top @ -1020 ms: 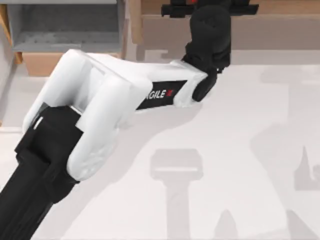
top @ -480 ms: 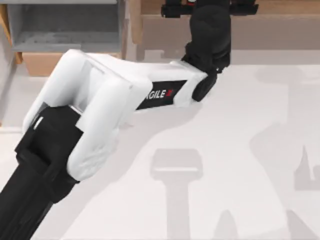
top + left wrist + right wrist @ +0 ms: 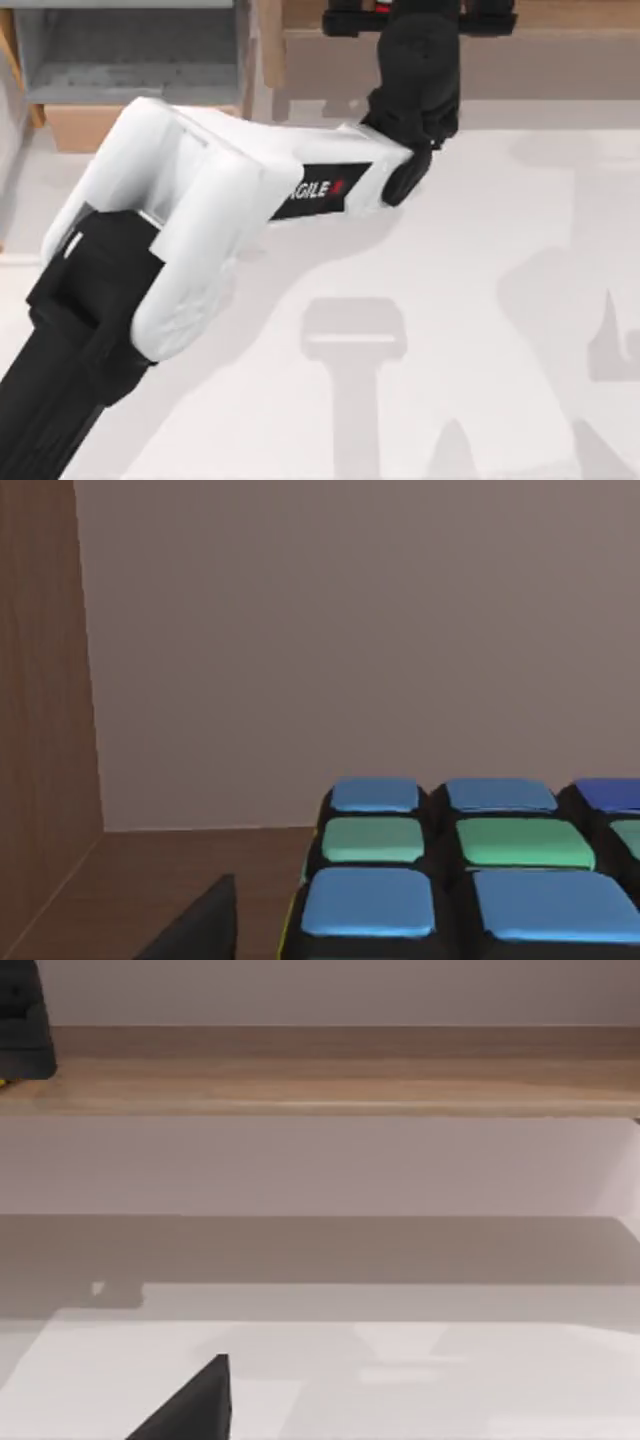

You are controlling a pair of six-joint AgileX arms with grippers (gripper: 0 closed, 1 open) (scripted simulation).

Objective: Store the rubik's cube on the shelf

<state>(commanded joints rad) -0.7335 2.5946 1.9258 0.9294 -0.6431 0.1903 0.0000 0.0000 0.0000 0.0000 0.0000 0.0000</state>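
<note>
Cube at the shelf's left end, left arm reaching in.

Left gripper (image 3: 420, 18) is at the table's far edge, over the shelf (image 3: 560, 50). Its wrist view shows the rubik's cube (image 3: 470, 870) close up above the wooden ledge, near the side post (image 3: 45, 680); whether the fingers are apart or clamped on it, I cannot tell. Right arm is parked facing the shelf.

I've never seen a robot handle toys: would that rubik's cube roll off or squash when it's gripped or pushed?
The rubik's cube has flat faces, so it likely sits still rather than rolls. Its rigid-looking black frame suggests it stays stiff, not squashy. Its glossy tiles might be slippery.
</note>
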